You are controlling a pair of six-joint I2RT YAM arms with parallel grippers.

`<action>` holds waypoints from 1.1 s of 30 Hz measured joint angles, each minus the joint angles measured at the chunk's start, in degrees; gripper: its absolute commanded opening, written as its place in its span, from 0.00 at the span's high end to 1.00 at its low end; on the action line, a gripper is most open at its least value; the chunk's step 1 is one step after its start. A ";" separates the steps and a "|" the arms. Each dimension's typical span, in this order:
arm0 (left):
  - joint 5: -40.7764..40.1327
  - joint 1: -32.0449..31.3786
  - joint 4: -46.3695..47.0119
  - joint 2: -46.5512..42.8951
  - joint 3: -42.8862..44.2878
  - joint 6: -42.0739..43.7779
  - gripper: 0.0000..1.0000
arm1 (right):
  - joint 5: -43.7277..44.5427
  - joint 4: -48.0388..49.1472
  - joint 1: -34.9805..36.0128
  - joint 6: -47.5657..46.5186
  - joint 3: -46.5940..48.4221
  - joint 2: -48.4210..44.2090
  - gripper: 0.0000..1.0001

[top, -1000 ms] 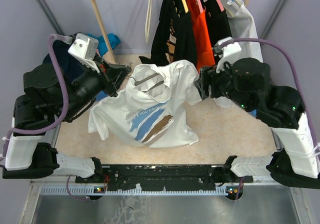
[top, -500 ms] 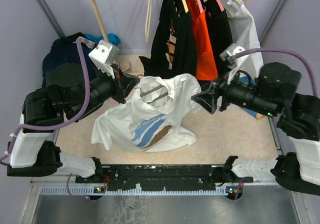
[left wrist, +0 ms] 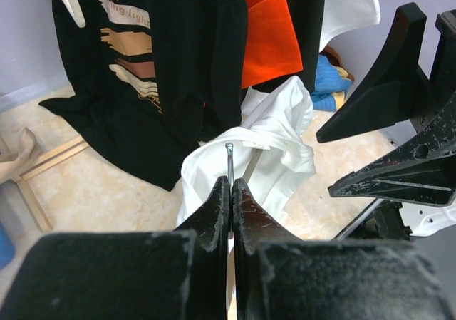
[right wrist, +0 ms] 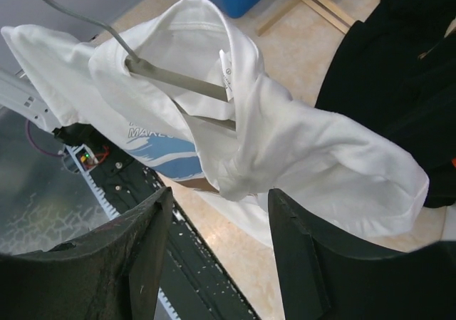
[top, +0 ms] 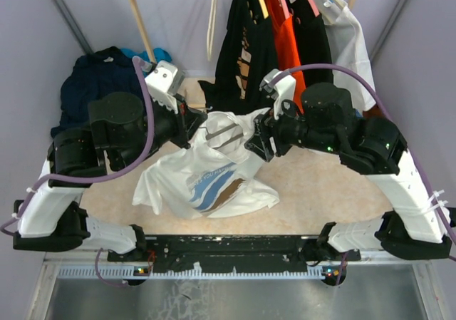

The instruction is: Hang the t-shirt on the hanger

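At the back I saw a black shirt (top: 239, 56) with tan and white print hanging up. An orange garment (top: 285, 49) touched it on the right, followed by another black piece (top: 315, 42) and a plain white garment (top: 350, 45). A bare cream hanger (top: 209, 31) hung left of them, near a wooden post (top: 141, 28). A navy pile (top: 92, 81) lay at the far left of the table (top: 335, 192), with a bright blue cloth (top: 155, 55) just beside it.
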 measured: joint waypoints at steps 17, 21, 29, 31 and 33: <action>1.16 0.02 1.60 0.50 -0.50 0.00 1.00 | 6.03 -0.09 0.83 0.31 0.68 5.01 1.00; 2.16 0.02 1.66 0.52 -0.52 0.00 1.00 | 6.23 -0.33 0.83 0.48 6.03 6.69 1.00; 4.98 0.02 2.34 0.55 -0.57 -0.04 1.00 | 8.15 -0.37 0.83 0.13 18.45 8.57 1.00; 5.25 0.04 2.34 0.55 -0.57 -0.07 1.00 | 8.52 -0.52 0.83 0.02 18.97 9.05 1.00; 5.44 0.07 2.21 0.52 -0.57 -0.07 1.00 | 8.59 -0.79 0.83 0.00 18.67 9.73 1.00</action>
